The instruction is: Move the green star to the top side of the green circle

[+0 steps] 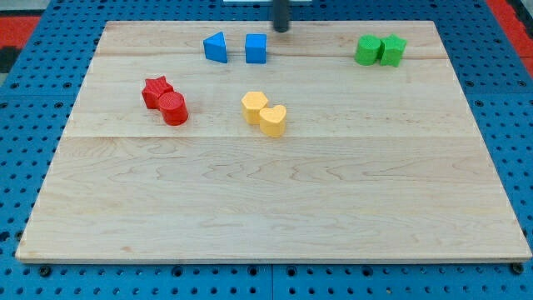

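The green star (394,50) sits near the board's top right, touching the right side of the green circle (366,50). The two stand side by side at about the same height in the view. My tip (282,30) is at the board's top edge near the middle. It is well to the left of the green pair and just up and right of the blue cube (256,48), and it touches no block.
A blue triangle (216,47) stands left of the blue cube. A red star (156,90) and a red circle (174,109) touch at the left. Two yellow blocks (254,106) (273,120) touch near the middle. The wooden board (266,208) lies on a blue pegboard.
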Action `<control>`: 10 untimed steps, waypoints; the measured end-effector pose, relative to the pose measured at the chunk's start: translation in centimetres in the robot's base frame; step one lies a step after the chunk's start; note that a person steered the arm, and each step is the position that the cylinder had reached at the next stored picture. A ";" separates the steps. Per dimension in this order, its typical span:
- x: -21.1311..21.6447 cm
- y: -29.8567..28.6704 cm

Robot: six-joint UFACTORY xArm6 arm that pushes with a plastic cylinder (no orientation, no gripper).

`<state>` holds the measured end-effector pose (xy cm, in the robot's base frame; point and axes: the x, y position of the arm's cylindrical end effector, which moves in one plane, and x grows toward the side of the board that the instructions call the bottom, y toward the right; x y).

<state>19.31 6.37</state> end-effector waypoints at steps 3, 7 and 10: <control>4.2 9.6; 9.8 13.9; 12.4 24.9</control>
<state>31.68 31.29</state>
